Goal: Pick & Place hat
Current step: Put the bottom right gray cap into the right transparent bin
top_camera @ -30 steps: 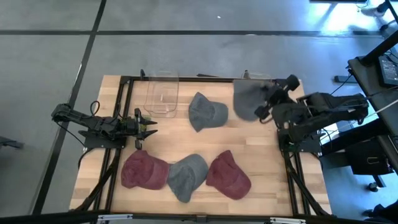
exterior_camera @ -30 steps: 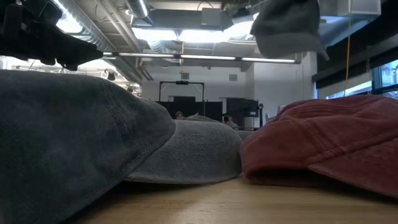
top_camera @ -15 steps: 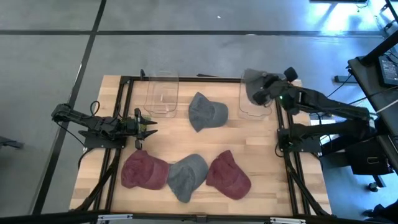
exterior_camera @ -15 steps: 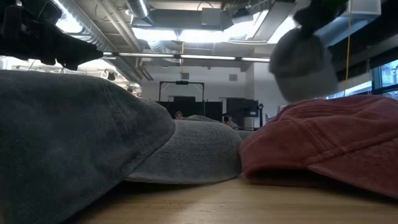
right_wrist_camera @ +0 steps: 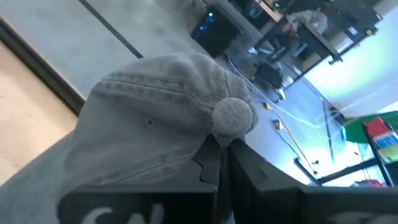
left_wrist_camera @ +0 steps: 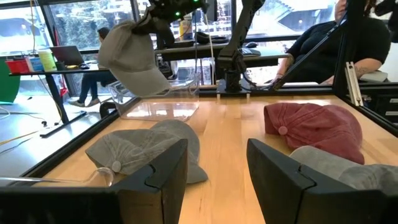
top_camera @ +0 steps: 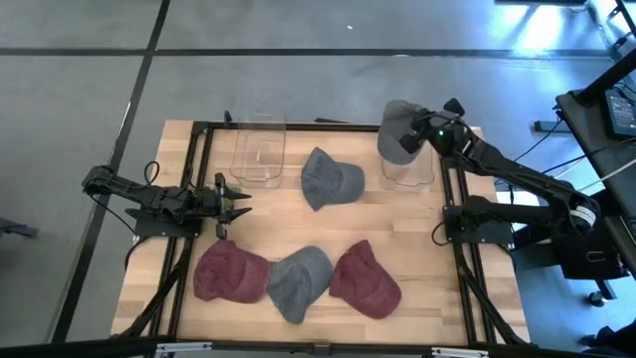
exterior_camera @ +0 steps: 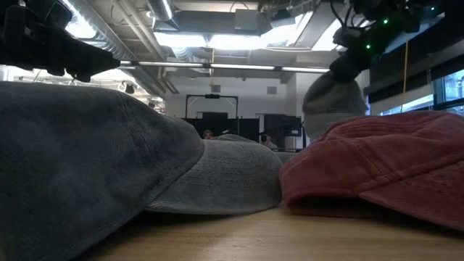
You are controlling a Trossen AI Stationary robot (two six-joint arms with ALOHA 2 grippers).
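Note:
My right gripper [top_camera: 417, 137] is shut on a grey hat [top_camera: 396, 129] and holds it over the clear bin [top_camera: 407, 167] at the table's far right. The low view shows this hat [exterior_camera: 331, 101] hanging below the gripper [exterior_camera: 350, 64]. The left wrist view shows it [left_wrist_camera: 132, 57] above that bin [left_wrist_camera: 163, 103]. A second grey hat [top_camera: 328, 179] lies mid-table. My left gripper [top_camera: 241, 202] waits open at the table's left side, touching nothing. My right gripper pinches the grey hat's crown just beside its top button [right_wrist_camera: 233, 117] between the two fingers [right_wrist_camera: 210, 169]. The hat hangs below the gripper, crown uppermost, brim [left_wrist_camera: 152, 84] lowest, over the bin; I cannot tell whether it touches the bin's wall.
Two maroon hats [top_camera: 231, 271] [top_camera: 366, 280] and a grey hat [top_camera: 298, 281] lie in a row along the near edge. Another clear bin [top_camera: 260, 151] stands at the far left-centre. A black frame [top_camera: 195, 149] borders the table. A person sits beyond the table [left_wrist_camera: 323, 43].
My right gripper has moved toward the table's far edge and down, carrying the grey hat. The hat has swung from beside the gripper over the table to hanging lower, over the far part of the right bin.

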